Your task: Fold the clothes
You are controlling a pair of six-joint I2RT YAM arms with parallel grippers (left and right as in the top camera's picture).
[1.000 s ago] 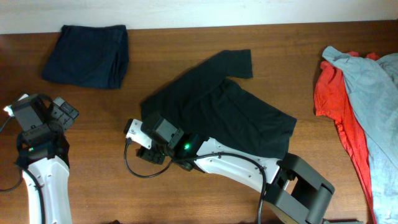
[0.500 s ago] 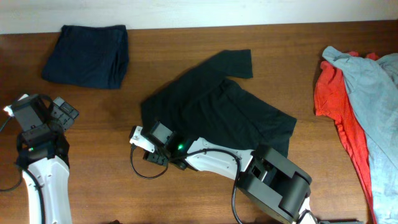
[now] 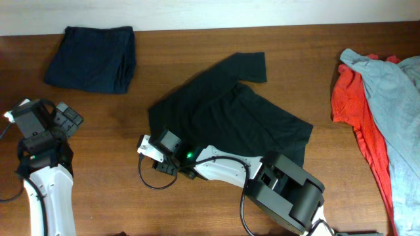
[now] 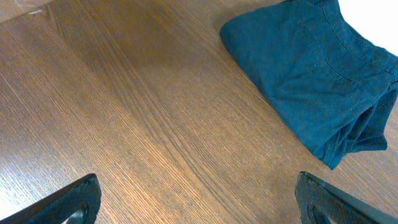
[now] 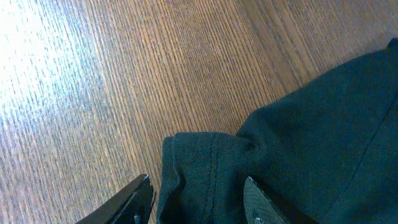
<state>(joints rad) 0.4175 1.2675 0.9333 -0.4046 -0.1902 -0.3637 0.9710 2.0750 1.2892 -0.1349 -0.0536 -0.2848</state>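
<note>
A black short-sleeved T-shirt [image 3: 230,118] lies crumpled and partly spread at the table's middle. My right gripper [image 3: 163,140] is at its lower left corner. In the right wrist view the open fingers [image 5: 199,202] straddle a bunched hem of the black cloth [image 5: 298,137], which lies between them. A folded navy garment [image 3: 93,58] lies at the back left and shows in the left wrist view [image 4: 311,74]. My left gripper [image 3: 65,117] is wide open and empty over bare wood [image 4: 199,199], near the navy garment.
A red garment [image 3: 348,105] and a pale grey-blue garment [image 3: 394,98] lie heaped together at the right edge. The brown wooden table [image 3: 295,52] meets a white wall along the back. A black cable loops beside my right wrist.
My right arm's elbow has swung left and closer in, while its gripper stays at the shirt's lower left corner. The left arm has not moved.
</note>
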